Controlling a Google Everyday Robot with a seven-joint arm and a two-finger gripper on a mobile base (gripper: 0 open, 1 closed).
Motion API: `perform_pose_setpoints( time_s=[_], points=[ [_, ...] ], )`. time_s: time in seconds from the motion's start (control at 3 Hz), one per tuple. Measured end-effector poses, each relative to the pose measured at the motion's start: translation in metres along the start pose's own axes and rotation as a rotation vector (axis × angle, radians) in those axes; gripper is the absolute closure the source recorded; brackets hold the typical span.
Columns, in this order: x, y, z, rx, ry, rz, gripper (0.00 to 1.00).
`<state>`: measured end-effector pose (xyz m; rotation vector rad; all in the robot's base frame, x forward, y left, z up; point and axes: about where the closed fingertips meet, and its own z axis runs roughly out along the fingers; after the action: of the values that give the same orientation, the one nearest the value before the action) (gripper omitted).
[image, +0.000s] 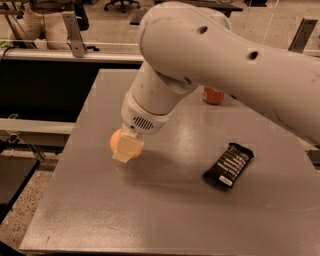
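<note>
My gripper (127, 148) hangs from the big white arm over the left part of the grey table (165, 220). It is shut on a small orange fruit (116, 141), with one cream finger (129, 148) covering the fruit's middle. The fruit is at or above the table surface; I cannot tell if it touches. The second finger is hidden behind the fruit and the wrist.
A black snack bar (228, 165) lies flat on the table to the right of the gripper. An orange can (213, 96) stands farther back, partly hidden by the arm. Metal rails and a lower shelf (35, 131) run along the table's left side.
</note>
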<state>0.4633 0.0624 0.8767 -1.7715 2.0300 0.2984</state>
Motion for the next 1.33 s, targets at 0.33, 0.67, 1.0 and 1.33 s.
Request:
perform_pose_setpoints(
  time_s=[0.33, 0.67, 1.0, 1.33],
  points=[
    [0.041, -0.034, -0.048, 0.082, 0.039, 0.092, 1.0],
    [0.088, -0.062, -0.086, 0.154, 0.084, 0.182, 1.0],
    [0.13, -0.092, -0.104, 0.186, 0.085, 0.266, 1.0],
    [0.178, -0.141, -0.103, 0.206, 0.039, 0.378, 1.0]
  ],
)
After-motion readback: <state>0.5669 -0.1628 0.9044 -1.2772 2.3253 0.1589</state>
